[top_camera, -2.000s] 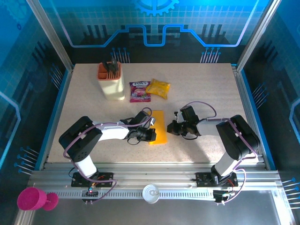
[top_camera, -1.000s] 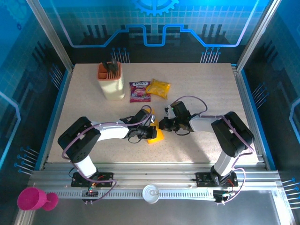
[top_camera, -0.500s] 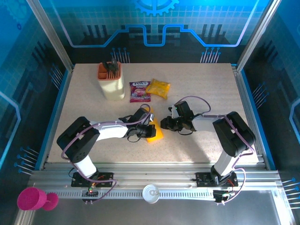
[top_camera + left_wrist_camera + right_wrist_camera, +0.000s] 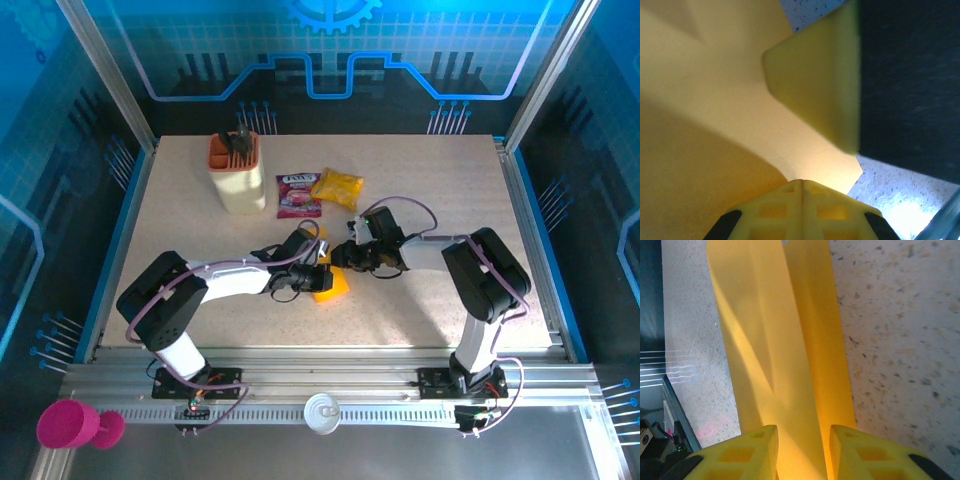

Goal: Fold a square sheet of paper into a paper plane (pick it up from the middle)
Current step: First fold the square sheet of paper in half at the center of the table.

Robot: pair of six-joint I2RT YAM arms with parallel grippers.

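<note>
The orange-yellow square sheet of paper (image 4: pixel 334 288) lies folded near the table's middle, half hidden under both grippers. My left gripper (image 4: pixel 320 278) is over its left part. In the left wrist view its fingers (image 4: pixel 802 182) meet with no gap, and the paper (image 4: pixel 715 100) rises creased from their tips. My right gripper (image 4: pixel 340 256) comes in from the right, almost touching the left one. In the right wrist view its gripper (image 4: pixel 802 437) stands partly open. The paper (image 4: pixel 775 330) runs as a narrow creased strip through the gap, unpinched.
A cream holder (image 4: pixel 237 178) with dark utensils stands at the back left. Beside it lie a purple-red packet (image 4: pixel 298 195) and a yellow snack bag (image 4: pixel 337 188). A pink cup (image 4: pixel 68 425) sits off the table at the front left.
My right gripper has moved left to the paper beside the left gripper and opened partway. The paper is still a long folded strip, now tilted and partly hidden by the grippers. The left gripper stayed shut.
</note>
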